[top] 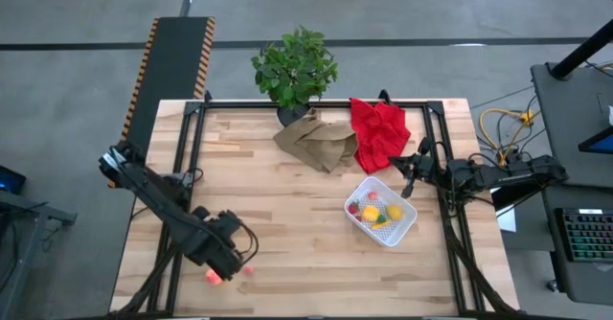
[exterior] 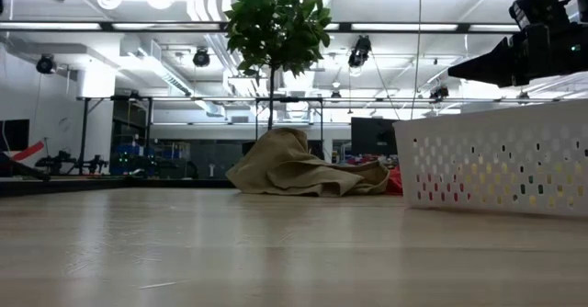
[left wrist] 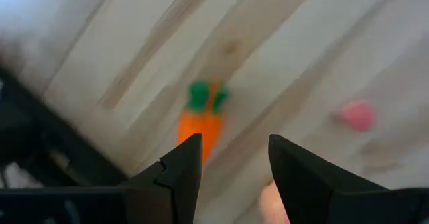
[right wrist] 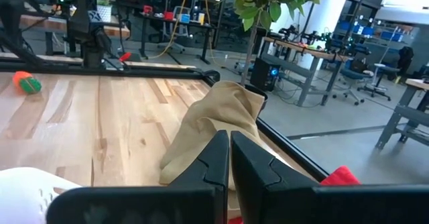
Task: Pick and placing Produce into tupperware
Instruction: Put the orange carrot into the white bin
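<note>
Because the left gripper [left wrist: 231,174] hangs with its fingers spread just over the near-left corner of the table [top: 306,253], the closest piece of produce is the orange carrot [left wrist: 201,120], lying flat on the wood with its green top pointing away from the fingers and nothing gripped yet. It looks like a small, light, stiff toy with a smooth skin, so it may skid or roll if nudged; my judgement is that the thick orange body, taken across its width, is the safest hold, not the narrow leafy end. A pink piece [left wrist: 355,115] lies apart from it on the boards, and another pinkish thing sits right by the fingertips, too blurred to name. Farther across the table, the white tupperware [top: 381,210] already holds several yellow, red and green pieces. Beside its far edge waits the right gripper [right wrist: 228,160], fingers pressed together and empty. Beyond stand a brown cloth, a red cloth [top: 380,130] and a potted plant [top: 294,66].
</note>
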Available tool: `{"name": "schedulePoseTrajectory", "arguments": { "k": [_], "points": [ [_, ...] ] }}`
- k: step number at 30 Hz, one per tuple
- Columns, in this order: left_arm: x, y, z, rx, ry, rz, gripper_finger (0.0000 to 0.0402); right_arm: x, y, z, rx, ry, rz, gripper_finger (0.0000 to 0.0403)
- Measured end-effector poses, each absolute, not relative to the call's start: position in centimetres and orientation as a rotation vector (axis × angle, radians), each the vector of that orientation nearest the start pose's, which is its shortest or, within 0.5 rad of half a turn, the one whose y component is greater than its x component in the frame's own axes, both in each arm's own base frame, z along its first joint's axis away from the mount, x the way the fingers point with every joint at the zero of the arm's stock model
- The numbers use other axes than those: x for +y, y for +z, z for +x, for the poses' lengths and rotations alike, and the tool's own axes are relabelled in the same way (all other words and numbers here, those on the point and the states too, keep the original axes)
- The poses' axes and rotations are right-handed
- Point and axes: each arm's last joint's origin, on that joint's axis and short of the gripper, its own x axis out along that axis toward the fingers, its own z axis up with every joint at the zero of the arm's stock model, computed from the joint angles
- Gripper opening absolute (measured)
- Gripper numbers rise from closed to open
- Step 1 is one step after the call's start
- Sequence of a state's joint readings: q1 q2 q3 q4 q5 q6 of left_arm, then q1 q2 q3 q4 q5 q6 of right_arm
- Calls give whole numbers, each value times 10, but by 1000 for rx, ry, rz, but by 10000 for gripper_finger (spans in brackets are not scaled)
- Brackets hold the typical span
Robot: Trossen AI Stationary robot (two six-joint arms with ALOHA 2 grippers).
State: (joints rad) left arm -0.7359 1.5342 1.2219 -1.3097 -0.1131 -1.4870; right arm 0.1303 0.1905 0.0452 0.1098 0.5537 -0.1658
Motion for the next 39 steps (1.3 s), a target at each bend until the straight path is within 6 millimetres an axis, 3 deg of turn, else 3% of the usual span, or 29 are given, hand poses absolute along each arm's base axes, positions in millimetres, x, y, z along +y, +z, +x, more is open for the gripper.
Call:
{"name": "schedulePoseTrajectory", "arguments": {
  "k": [8, 13, 20, 25, 39],
  "points": [
    [-165, 222, 183, 1511, 730, -546, 158, -2, 174, 105, 70, -432, -175, 9],
    [-165, 217, 182, 1522, 738, -566, 161, -2, 174, 105, 70, -447, -171, 9],
    [-164, 215, 181, 1526, 740, -564, 234, -2, 174, 105, 70, -447, -171, 9],
    [-166, 203, 182, 1525, 673, -579, 272, -2, 174, 105, 70, -446, -170, 9],
    [-153, 166, 166, 1609, 722, -563, 276, -2, 174, 105, 70, -446, -168, 9]
  ]
}}
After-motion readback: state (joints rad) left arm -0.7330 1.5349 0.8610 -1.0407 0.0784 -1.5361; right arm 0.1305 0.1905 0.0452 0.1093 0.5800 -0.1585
